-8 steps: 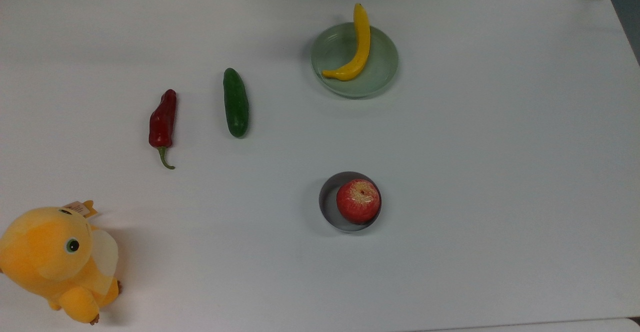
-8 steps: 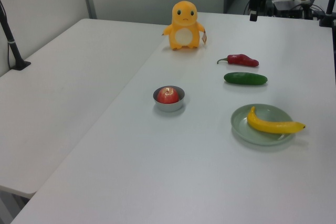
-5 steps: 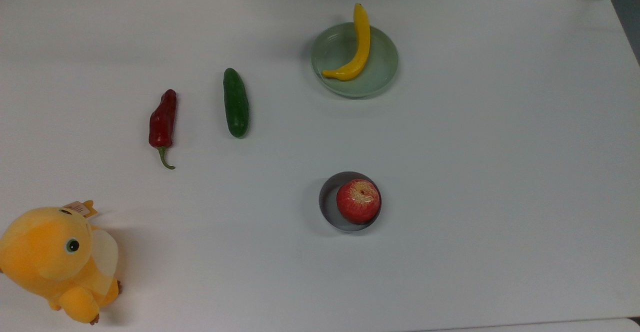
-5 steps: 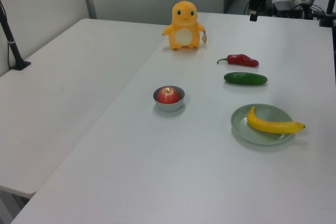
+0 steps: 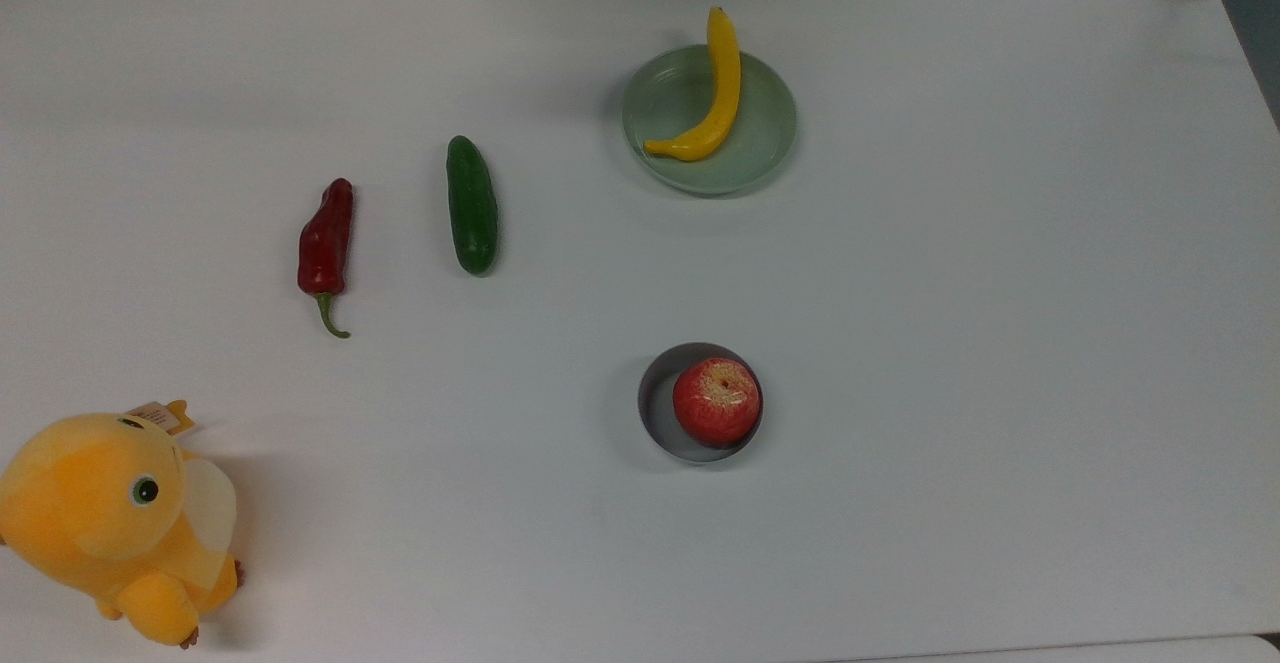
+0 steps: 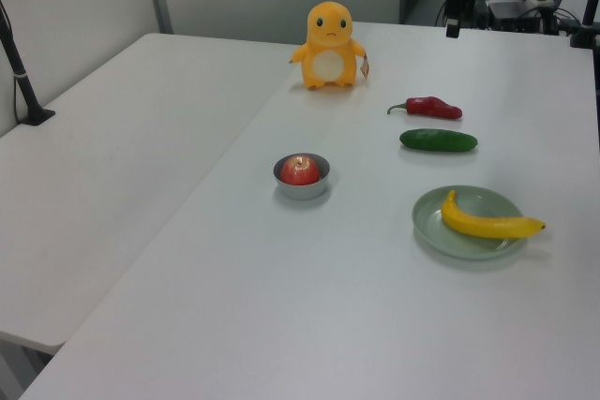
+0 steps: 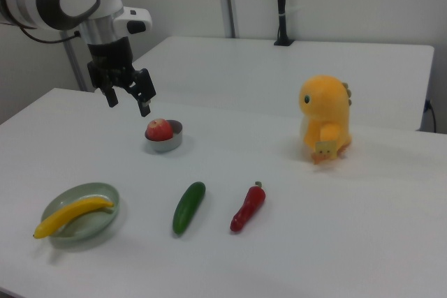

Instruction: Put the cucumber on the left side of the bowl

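Dark green and smooth, the oblong cucumber (image 5: 472, 205) lies flat on the white desk (image 5: 1000, 293), untouched. Landmark: the small round grey bowl (image 5: 656, 405), which holds a red apple (image 5: 716, 401). In the top view the cucumber sits up and to the left of the bowl, well apart from it; in the right view (image 7: 188, 207) it lies nearer the camera than the bowl (image 7: 167, 143). A dark red chili pepper with a green stem (image 5: 326, 249) lies just beside the cucumber, on the side away from the bowl. Above the bowl in the top view, a pale green shallow dish (image 5: 770, 143) carries a yellow banana (image 5: 716, 93). In the right view the robot's hand (image 7: 127, 97) hangs in the air left of the bowl, fingers spread and empty. An orange plush toy (image 7: 325, 118) stands right of the bowl.
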Tool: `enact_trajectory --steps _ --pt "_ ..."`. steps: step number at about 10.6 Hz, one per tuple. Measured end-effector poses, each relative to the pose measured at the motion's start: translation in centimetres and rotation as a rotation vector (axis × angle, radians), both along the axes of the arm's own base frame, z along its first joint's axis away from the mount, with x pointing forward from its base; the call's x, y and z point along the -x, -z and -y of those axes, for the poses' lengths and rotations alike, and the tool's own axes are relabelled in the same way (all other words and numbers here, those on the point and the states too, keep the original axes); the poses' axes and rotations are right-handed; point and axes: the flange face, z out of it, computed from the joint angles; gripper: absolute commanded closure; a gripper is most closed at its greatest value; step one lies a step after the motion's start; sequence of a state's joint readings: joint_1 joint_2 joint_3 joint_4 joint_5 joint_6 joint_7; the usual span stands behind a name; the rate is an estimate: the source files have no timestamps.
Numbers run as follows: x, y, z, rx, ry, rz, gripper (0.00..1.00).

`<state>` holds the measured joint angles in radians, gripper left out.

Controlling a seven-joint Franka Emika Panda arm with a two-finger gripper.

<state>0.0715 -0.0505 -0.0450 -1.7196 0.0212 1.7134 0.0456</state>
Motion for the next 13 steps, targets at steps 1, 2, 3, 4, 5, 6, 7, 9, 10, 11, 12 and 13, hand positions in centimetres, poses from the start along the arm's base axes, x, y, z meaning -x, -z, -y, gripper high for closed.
enact_trajectory --steps 1,2,3,4,5,6,7,9,10,11,12,13 --pt "0.0 0.0 0.0 0.000 0.000 0.000 0.00" --pt "0.0 0.0 0.0 0.000 0.001 0.000 0.00" --pt "0.0 0.0 0.1 0.000 0.001 0.000 0.00" --pt "0.0 0.0 0.2 0.000 0.003 0.000 0.00" --pt "0.0 0.1 0.6 0.000 -0.003 -0.001 0.00" --pt "-0.1 0.2 1.3 0.001 -0.020 -0.003 0.00" --pt "-0.2 0.5 2.2 0.002 -0.046 -0.008 0.00" --pt "-0.1 2.3 3.3 0.002 -0.104 -0.041 0.00" --pt "-0.1 3.5 3.5 0.006 -0.119 -0.066 0.00" --pt "-0.1 5.8 3.8 0.027 -0.156 -0.113 0.00" --pt "-0.1 7.7 4.0 0.039 -0.186 -0.153 0.00" --pt "-0.1 9.9 4.1 0.041 -0.205 -0.197 0.00"
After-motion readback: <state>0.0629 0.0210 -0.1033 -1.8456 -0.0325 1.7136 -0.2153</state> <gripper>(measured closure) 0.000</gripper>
